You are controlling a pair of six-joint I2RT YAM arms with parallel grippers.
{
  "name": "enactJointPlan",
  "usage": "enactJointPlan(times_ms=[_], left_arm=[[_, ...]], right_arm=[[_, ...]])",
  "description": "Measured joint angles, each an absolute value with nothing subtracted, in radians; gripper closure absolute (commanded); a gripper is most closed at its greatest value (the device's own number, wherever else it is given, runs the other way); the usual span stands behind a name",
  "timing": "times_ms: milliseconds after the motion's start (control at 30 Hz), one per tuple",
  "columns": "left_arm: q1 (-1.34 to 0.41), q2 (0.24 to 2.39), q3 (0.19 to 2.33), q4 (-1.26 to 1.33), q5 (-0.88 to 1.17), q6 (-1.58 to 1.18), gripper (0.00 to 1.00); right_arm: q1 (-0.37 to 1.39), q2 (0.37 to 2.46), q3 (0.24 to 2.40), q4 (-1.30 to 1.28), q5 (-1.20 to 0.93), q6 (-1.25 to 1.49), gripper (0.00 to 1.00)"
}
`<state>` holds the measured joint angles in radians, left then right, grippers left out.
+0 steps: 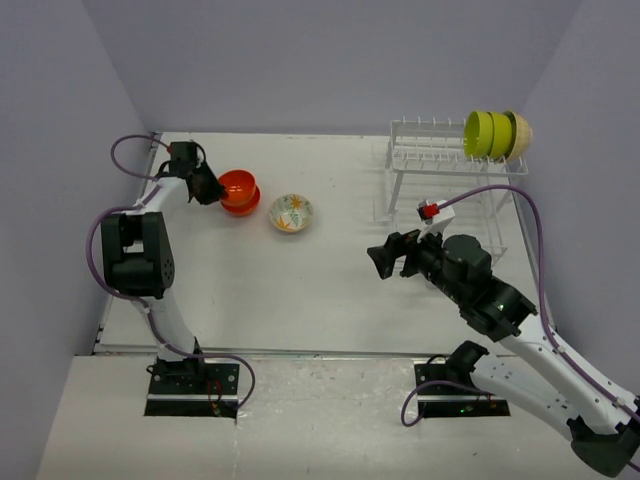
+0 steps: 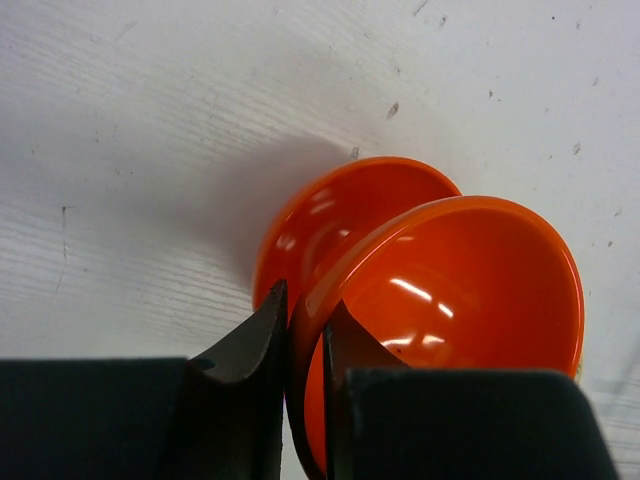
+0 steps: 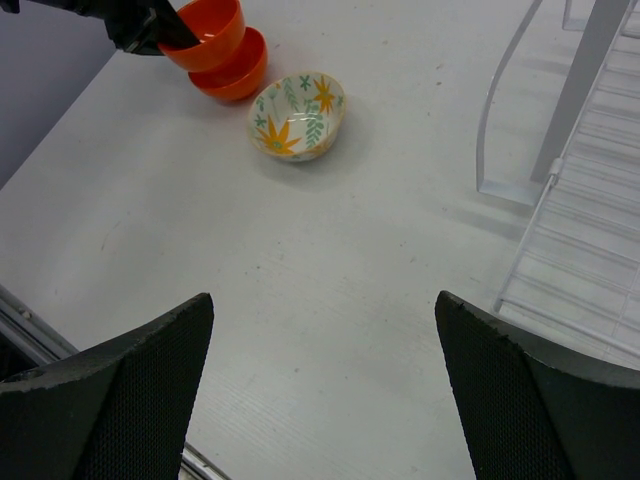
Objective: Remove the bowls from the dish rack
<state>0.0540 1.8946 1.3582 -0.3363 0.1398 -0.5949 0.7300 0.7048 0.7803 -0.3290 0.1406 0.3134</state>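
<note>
- The left hand (image 2: pixel 305 312) is clenched on the near rim of the upper orange bowl (image 2: pixel 460 290). This bowl sits tilted in the lower orange bowl (image 2: pixel 335 205), at the upper left of the surface (image 1: pixel 300 300).
- The floral bowl (image 1: pixel 291 212) rests just to the right of that pair, apart from it.
- The two lime green bowls (image 1: pixel 485 134) and the beige bowl (image 1: pixel 522 135) stand on edge, pressed together, at the right end of the dish rack (image 1: pixel 440 165) top tier, in the upper right of the overhead view. Their row runs left to right and the mouths face left.
- The right hand (image 1: pixel 385 260) is released, fingers wide apart, and hovers mid-frame pointing left. The rack bowls lie behind it, up and to the right.
- The right arm is far nearer those three bowls, so I judge the next pick is its job; it must swing round first.
- Open surface lies left of the rack, but the right wall stands close beside it.
</note>
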Motion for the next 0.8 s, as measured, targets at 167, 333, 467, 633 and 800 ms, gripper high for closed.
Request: enactJointPlan(times_ms=[167, 333, 467, 633, 800], left_arm=[[0.053, 1.9, 1.358, -0.309, 0.153, -0.595, 0.93], [0.05, 1.921, 1.358, -0.301, 0.16, -0.595, 0.9], [0.043, 1.924, 1.358, -0.3, 0.162, -0.595, 0.89], [0.041, 1.924, 1.358, -0.3, 0.172, -0.595, 0.81], [0.04, 1.924, 1.358, -0.3, 0.176, -0.595, 0.79]], right_arm=[[0.73, 0.707, 0.78, -0.329, 0.144, 0.313, 0.08], [0.73, 0.708, 0.78, -0.329, 0.147, 0.313, 0.08], [0.73, 0.717, 0.78, -0.329, 0.147, 0.313, 0.08], [0.73, 0.722, 0.78, -0.329, 0.147, 0.312, 0.08], [0.73, 0.722, 0.78, -0.329, 0.147, 0.312, 0.08]])
